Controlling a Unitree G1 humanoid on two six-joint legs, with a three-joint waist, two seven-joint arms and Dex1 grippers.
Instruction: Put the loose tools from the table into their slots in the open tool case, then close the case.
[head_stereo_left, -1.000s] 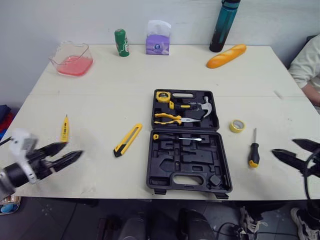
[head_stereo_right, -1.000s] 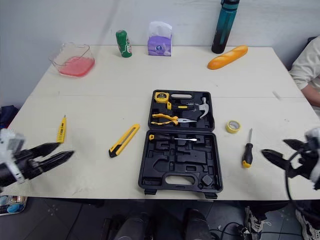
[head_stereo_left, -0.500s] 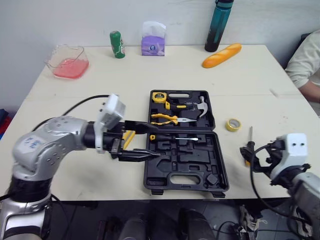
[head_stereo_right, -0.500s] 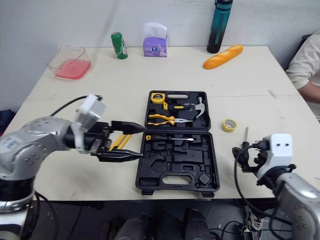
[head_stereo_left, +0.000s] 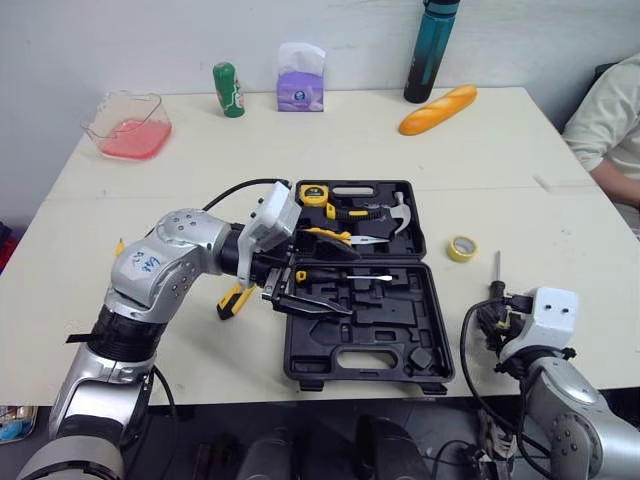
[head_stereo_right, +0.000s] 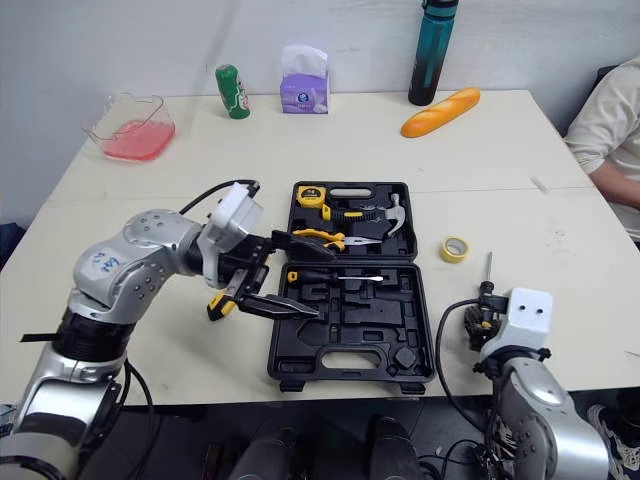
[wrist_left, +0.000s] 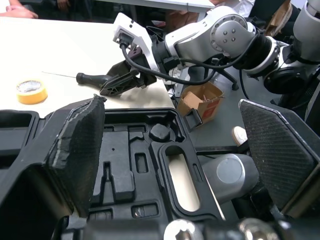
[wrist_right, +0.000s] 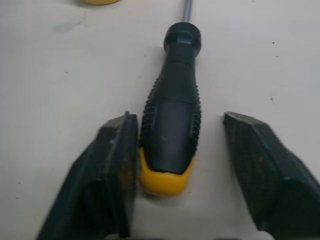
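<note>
Counter (head_stereo_left: 200, 160) carries the open tool case (head_stereo_left: 400, 320) in the middle. Hammer, pliers, tape measure and one screwdriver are already seated in it, and several slots in the near half are bare. The loose screwdriver (wrist_right: 172, 100) lies flat on the counter to the case's right, near your right arm, shaft pointing away. Expect it to be light and rigid. The ribbed black handle should grip well, but the round body may roll, and the thin shaft is a poor place to hold. Take it across the thick ribbed part of the handle, not the yellow butt. Right claw (wrist_right: 177, 120) is apart and straddles that handle, one finger just beside it, the other with a clear gap. It is not clamped yet, so nothing is held. Left claw (wrist_left: 170, 115) is spread wide and empty, hovering over the case's near half. A yellow utility knife (head_stereo_left: 232, 298) lies partly under the left arm beside the case. A small roll of tape (head_stereo_left: 461, 248) sits between the case and the screwdriver shaft.
</note>
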